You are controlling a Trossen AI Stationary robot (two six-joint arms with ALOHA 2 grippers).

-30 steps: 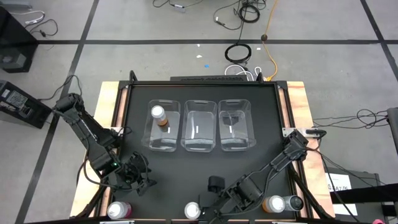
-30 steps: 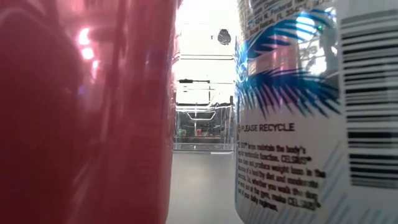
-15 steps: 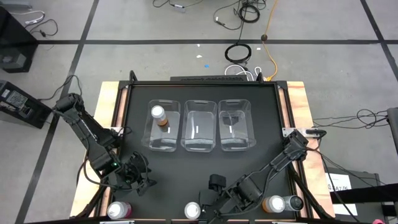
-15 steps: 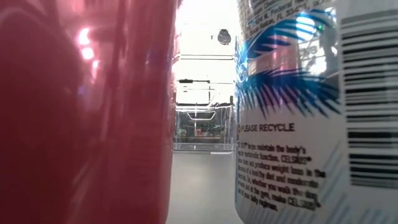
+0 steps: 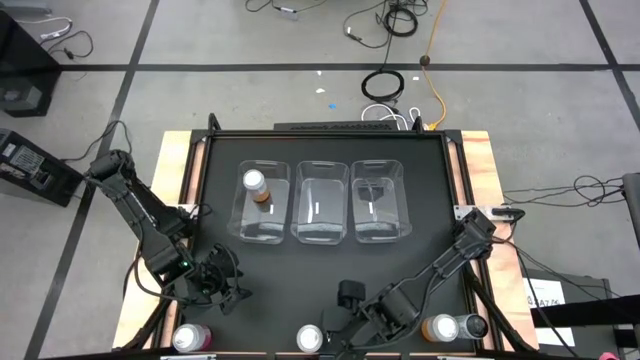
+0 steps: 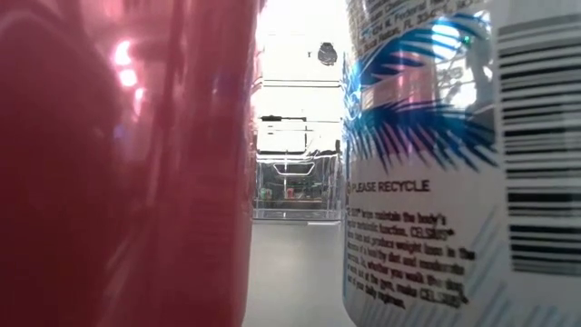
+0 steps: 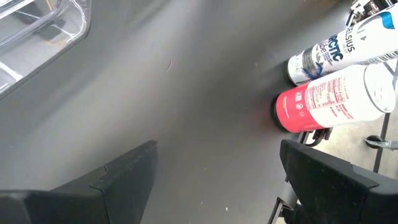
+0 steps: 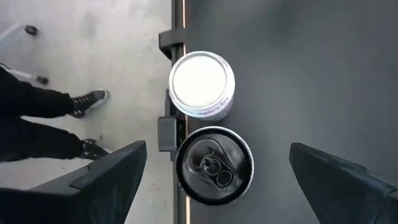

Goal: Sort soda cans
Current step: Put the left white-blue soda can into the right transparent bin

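Near table edge: right gripper (image 8: 211, 180) released, fingers spread, directly above two upright cans, one open-tab top (image 8: 214, 165) touching a white-lidded one (image 8: 201, 84). Left gripper (image 7: 214, 180) also released, near the pink can (image 7: 333, 102) and white Celsius can (image 7: 336, 50). Farther back, an orange can (image 5: 256, 187) stands in the left clear bin (image 5: 264, 228).

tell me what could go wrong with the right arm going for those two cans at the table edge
The right pincer hangs open above two cans standing side by side against the table edge. Closing on the nearer can could bump the other can over or off the edge, where a person's feet are close by.
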